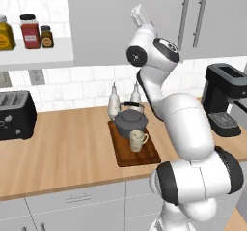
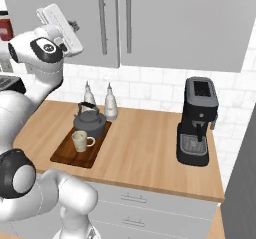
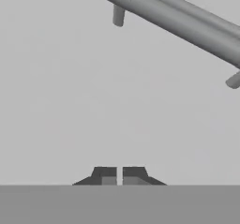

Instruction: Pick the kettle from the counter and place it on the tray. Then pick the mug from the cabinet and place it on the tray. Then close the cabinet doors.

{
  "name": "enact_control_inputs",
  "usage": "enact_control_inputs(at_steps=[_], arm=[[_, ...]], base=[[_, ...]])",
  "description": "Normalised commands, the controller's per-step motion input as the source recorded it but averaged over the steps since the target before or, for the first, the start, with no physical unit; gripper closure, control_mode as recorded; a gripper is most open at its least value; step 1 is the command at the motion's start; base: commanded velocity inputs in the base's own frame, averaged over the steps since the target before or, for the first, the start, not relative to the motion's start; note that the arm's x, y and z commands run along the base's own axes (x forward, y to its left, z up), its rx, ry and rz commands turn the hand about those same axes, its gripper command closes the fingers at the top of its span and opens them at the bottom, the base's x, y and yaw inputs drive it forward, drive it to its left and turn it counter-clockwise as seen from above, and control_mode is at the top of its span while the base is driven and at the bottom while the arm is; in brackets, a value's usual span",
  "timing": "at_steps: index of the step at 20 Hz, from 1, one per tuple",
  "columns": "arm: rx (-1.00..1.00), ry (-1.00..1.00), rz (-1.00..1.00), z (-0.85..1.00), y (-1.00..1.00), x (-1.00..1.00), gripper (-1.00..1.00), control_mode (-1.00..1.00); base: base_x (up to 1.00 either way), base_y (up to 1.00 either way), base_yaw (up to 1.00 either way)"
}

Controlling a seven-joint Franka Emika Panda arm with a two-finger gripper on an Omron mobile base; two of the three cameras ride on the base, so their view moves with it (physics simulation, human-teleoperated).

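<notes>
**Gripper at cabinet door, tray loaded**

Gripper fingertips are pressed together, holding nothing, facing a grey cabinet door close ahead. Its bar handle runs diagonally above the fingertips. Kettle and mug rest on the tray, on the table well below.

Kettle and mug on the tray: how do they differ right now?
The kettle is dark grey, squat and round, with an arched top handle; the mug is cream, smaller, with a side handle. The kettle sits at the tray's back, toward the wall; the mug stands at its front, toward the counter edge. Both stand upright on the tray.
</notes>
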Motion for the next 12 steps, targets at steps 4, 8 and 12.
enact_control_inputs(at_steps=[4, 8, 12], arm=[[0.24, 0.0, 0.18, 0.0, -0.53, 0.65, 1.0, -1.0], [0.26, 0.0, 0.15, 0.0, -0.32, 0.69, 1.0, -1.0], [0.26, 0.04, 0.15, 0.0, -0.12, 0.71, 1.0, -1.0]], base=[[0.0, 0.0, 0.0], [0.0, 0.0, 0.0], [0.0, 0.0, 0.0]])
